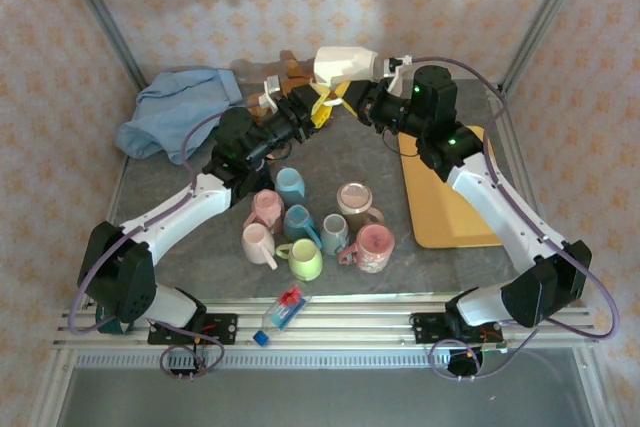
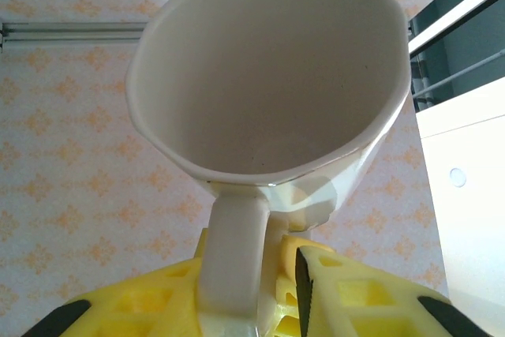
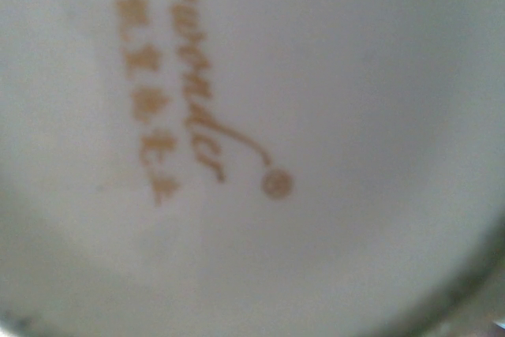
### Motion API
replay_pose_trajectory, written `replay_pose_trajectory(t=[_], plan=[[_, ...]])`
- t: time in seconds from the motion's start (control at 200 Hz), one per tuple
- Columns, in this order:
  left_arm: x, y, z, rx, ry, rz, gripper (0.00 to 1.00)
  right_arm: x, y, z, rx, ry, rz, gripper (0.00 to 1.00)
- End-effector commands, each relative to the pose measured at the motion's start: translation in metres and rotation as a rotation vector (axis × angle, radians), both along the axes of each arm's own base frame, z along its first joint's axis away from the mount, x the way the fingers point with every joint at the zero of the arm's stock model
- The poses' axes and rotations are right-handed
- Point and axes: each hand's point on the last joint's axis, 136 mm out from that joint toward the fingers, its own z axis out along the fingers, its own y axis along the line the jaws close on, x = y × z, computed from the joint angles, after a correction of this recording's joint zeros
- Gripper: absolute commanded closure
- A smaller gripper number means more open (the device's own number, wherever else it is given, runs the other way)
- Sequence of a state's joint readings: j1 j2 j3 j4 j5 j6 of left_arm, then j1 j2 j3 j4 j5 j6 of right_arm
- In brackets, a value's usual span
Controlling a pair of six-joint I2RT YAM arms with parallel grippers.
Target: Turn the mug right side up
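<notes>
A white mug [image 1: 345, 65] hangs in the air above the back of the table, between my two raised arms. In the left wrist view its open mouth [image 2: 268, 76] faces the camera and its handle [image 2: 233, 250] runs down between my yellow fingers. My left gripper [image 2: 252, 246] is open around that handle: the left finger lies against it and a narrow gap shows at the right pad. My right gripper [image 1: 378, 82] is at the same handle and shut on it. In the right wrist view the mug's base [image 3: 316, 116] with gold lettering sits right at the lens, hiding the fingers.
Several coloured mugs [image 1: 300, 227] stand grouped in the middle of the grey table. A blue cloth [image 1: 180, 112] lies at the back left and a yellow tray [image 1: 450, 197] at the right. A small blue and red object [image 1: 285, 309] rests on the front rail.
</notes>
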State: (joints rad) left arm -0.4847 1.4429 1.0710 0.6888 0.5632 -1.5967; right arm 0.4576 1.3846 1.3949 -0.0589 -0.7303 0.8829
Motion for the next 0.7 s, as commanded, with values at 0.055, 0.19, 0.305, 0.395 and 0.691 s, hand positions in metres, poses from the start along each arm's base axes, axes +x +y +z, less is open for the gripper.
replay_pose_trajectory(t=[0.055, 0.19, 0.305, 0.395, 0.691], plan=[[-0.005, 0.0, 0.031, -0.045, -0.087, 0.006, 0.7, -0.012, 0.004, 0.044, 0.082, -0.152, 0.048, 1.0], [-0.004, 0.001, 0.03, -0.045, -0.093, 0.012, 0.74, -0.012, 0.005, 0.045, 0.097, -0.151, 0.056, 1.0], [-0.003, 0.001, 0.029, -0.044, -0.094, 0.018, 0.76, -0.013, 0.006, 0.044, 0.097, -0.151, 0.063, 1.0], [-0.003, 0.001, 0.029, -0.043, -0.097, 0.019, 0.79, -0.014, 0.006, 0.043, 0.096, -0.15, 0.066, 1.0], [-0.005, 0.008, 0.036, -0.017, -0.142, 0.067, 1.0, -0.012, 0.005, 0.035, 0.069, -0.15, 0.054, 1.0]])
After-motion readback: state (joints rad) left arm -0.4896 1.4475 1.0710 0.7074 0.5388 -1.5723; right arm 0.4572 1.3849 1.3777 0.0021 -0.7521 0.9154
